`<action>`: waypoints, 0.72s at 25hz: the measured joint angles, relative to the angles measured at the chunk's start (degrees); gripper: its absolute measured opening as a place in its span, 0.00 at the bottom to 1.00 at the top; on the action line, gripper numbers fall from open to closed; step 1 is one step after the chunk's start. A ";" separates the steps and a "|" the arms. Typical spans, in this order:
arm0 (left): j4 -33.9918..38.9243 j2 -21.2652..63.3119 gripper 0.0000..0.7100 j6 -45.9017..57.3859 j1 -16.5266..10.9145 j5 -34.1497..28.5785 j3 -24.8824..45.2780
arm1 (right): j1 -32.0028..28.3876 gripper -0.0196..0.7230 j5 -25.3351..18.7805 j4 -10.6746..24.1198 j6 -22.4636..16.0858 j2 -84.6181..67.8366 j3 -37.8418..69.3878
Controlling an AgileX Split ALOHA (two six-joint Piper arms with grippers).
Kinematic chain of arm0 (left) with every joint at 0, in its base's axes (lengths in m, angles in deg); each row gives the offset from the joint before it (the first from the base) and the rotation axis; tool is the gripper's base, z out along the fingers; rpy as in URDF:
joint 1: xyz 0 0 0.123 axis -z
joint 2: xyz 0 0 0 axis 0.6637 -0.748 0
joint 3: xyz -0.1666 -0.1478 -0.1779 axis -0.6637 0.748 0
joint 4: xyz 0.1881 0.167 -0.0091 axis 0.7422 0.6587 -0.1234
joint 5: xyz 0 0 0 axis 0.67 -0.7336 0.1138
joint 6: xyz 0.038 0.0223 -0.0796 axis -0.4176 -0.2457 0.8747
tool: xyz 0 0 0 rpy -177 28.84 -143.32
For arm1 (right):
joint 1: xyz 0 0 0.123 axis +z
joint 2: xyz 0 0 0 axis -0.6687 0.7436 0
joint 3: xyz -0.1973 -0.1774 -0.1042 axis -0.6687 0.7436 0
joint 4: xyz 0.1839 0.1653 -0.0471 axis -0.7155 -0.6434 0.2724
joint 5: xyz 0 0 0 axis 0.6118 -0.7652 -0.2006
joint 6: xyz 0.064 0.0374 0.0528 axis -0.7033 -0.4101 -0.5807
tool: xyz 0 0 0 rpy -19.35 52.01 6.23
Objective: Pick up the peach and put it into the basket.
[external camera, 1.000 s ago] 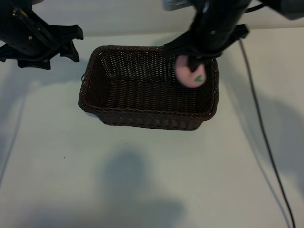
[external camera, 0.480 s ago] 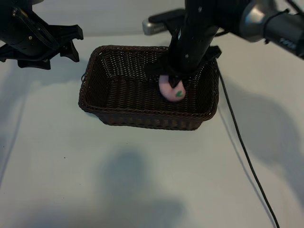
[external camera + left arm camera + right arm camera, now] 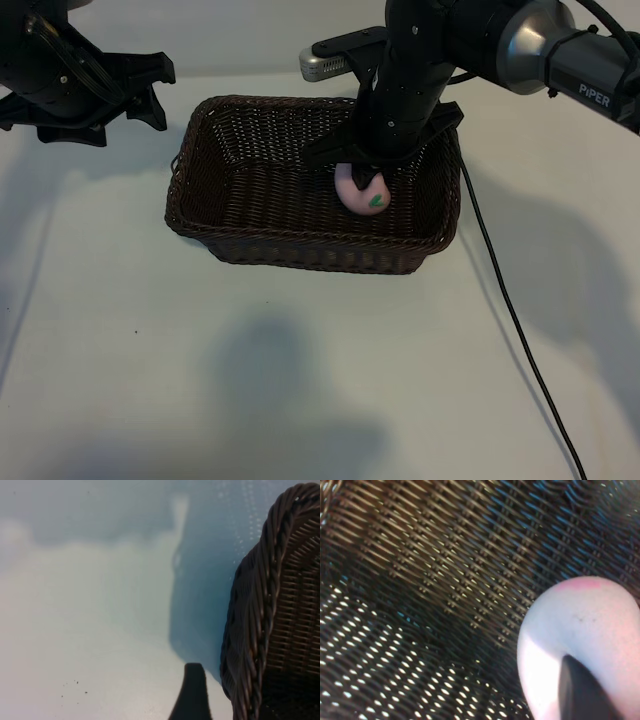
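Large rectangular dark brown woven wicker basket (image 3: 240, 180) with a braided rim sits on the white table (image 3: 300, 380), toward the table's far edge and roughly midway between its left and right edges. Small round pink peach (image 3: 362, 190) with a green leaf mark is inside the basket, in its right half near the front wall, low against the woven floor.

Right gripper (image 3: 366, 176) reaches down into the basket from above, right over the peach and touching its top. One dark fingertip (image 3: 580, 692) lies against the pale pink skin in the right wrist view, woven basket floor all around it. Cannot tell whether its fingers clamp the peach or have let go.

Left gripper (image 3: 150, 85) parked above the table's far left corner, just beside the basket's far left corner, not touching it, fingers apart and holding nothing. Left wrist view shows one dark fingertip (image 3: 192, 692) next to the basket's outer wall and rim.

Thin black cable (image 3: 510, 300) trails across the table's right side toward the near edge.
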State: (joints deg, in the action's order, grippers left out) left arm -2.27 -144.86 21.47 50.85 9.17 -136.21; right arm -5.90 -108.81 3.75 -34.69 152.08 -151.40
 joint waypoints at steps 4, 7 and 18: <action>0.00 0.00 0.82 0.00 0.00 0.00 0.00 | 0.00 0.59 -1.77 0.05 0.21 -0.07 0.00; 0.00 0.00 0.82 0.00 0.00 0.00 0.00 | 0.00 0.74 -2.67 0.05 0.38 -0.68 0.00; 0.00 0.00 0.82 -0.12 0.00 0.00 0.00 | -3.78 0.78 -7.32 2.00 0.38 -7.75 0.00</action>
State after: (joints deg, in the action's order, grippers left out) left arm -2.27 -144.86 21.36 50.85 9.17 -136.21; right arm -9.68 -116.13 5.75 -34.30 144.33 -151.40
